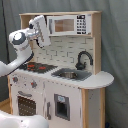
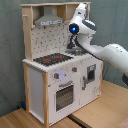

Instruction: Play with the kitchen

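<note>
Against a grey curtain (image 1: 112, 45) stands the large white and pale-wood toy kitchen (image 1: 60, 75) on a wooden floor (image 2: 95, 112). Its black-red hob (image 1: 36, 66), black faucet (image 1: 83, 59) and small upper microwave (image 1: 67, 24) show in the first exterior view. Raised before the microwave, the white robot arm (image 1: 22, 42) hides the gripper (image 1: 41, 22); whether its fingers are spread, I cannot tell.

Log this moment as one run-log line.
arm: raised above hob | gripper: near microwave, fingers unclear | contact: none visible | kitchen: oven door closed
</note>
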You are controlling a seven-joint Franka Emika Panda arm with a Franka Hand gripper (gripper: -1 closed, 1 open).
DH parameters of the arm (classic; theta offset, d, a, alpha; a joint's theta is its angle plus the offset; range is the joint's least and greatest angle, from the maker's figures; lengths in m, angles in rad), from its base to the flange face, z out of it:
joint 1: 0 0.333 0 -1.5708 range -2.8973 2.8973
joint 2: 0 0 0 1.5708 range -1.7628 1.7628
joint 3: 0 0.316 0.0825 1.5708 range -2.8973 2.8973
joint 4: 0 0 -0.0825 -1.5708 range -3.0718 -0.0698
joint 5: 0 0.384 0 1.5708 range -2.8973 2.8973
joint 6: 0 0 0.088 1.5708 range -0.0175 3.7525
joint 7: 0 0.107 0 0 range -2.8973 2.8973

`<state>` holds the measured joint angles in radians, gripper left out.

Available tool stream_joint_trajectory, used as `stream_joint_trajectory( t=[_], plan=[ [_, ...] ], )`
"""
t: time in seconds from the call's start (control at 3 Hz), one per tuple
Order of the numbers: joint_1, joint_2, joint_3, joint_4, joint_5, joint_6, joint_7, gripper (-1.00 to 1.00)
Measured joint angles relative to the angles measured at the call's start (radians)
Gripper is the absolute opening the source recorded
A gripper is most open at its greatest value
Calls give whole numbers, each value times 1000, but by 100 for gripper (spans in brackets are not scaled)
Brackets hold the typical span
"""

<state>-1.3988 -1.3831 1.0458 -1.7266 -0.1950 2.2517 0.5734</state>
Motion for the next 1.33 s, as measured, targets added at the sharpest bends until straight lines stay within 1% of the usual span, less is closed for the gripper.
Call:
stream_joint_trajectory(
  t=[0.33,0.67,1.0,1.33],
  plan=[
    [49,0,-31,-24,-1,-60,-58,-100],
    [76,0,-59,-95,-1,-73,-118,-100],
    [144,-8,-84,-173,-2,-73,-147,-100],
    [208,-16,-107,-254,-9,-59,-155,-100]
  ],
)
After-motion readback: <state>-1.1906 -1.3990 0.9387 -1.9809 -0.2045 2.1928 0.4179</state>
